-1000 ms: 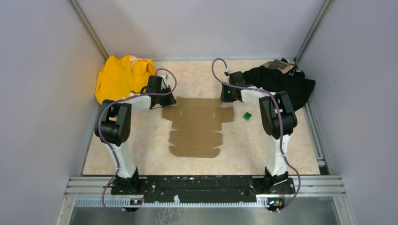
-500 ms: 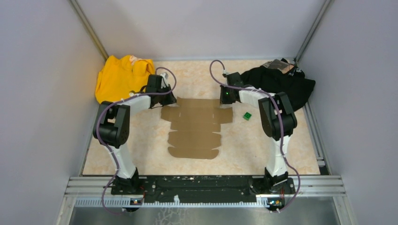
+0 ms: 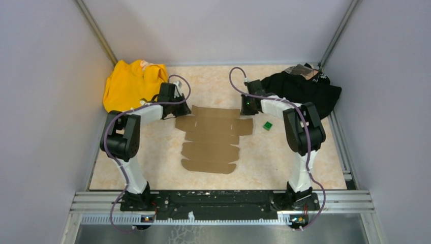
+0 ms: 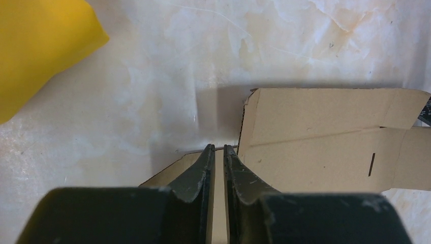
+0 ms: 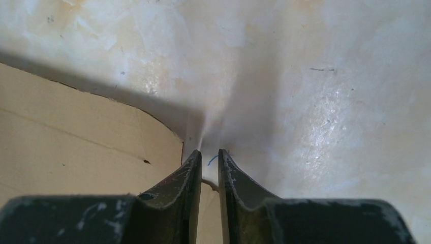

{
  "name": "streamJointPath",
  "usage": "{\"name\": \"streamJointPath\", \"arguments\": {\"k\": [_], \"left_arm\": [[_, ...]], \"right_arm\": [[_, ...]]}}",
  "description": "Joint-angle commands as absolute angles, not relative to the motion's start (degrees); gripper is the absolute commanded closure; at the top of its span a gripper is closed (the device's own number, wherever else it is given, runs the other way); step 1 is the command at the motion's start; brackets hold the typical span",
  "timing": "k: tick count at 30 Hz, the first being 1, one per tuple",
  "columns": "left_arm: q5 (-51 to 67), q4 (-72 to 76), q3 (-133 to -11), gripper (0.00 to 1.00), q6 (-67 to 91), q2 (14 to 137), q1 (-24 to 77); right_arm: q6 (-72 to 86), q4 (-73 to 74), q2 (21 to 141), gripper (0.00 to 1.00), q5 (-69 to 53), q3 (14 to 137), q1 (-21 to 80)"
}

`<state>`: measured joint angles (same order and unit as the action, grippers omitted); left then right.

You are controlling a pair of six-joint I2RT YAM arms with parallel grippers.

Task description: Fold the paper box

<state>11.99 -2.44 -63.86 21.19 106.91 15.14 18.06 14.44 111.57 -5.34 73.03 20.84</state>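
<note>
Working from the near edge outward, I see the box (image 3: 211, 137) as a flat die-cut sheet in the middle of the table (image 3: 264, 168). Its rounded near flap points at the arm bases and its widest row of panels lies toward the far edge; nothing is folded up yet. The left gripper (image 4: 219, 148) is over the sheet's far-left flap, jaws almost together with cardboard running beneath them, so I read it as not pinching that flap. The right gripper (image 5: 208, 152) is at the far-right flap, jaws a sliver apart with a card corner at the gap; whether it grips I cannot tell. To do this well I'd secure both holds before lifting. Then I'd raise the two side flaps together and swing them inward along their creases, low and slow, so the sheet doesn't skid or twist. I'd mind the cube (image 3: 267, 125) just right of the sheet, and the yellow cloth (image 3: 132, 84) and black cloth (image 3: 305, 89) in the far corners.
</note>
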Motion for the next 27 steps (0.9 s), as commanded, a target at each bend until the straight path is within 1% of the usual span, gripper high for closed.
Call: {"name": "streamJointPath", "arguments": {"k": [1,27], "left_arm": [[11.77,-2.04,-63.15,0.83,21.22,104.76,15.38],[13.29,-2.2,-64.87,0.84,22.87,104.47,16.56]], "right_arm": [[17.88,13.3,107.68,0.81,-4.6,71.65,21.27],[19.93,11.89,106.21,0.82,-7.91,73.21,22.35]]}}
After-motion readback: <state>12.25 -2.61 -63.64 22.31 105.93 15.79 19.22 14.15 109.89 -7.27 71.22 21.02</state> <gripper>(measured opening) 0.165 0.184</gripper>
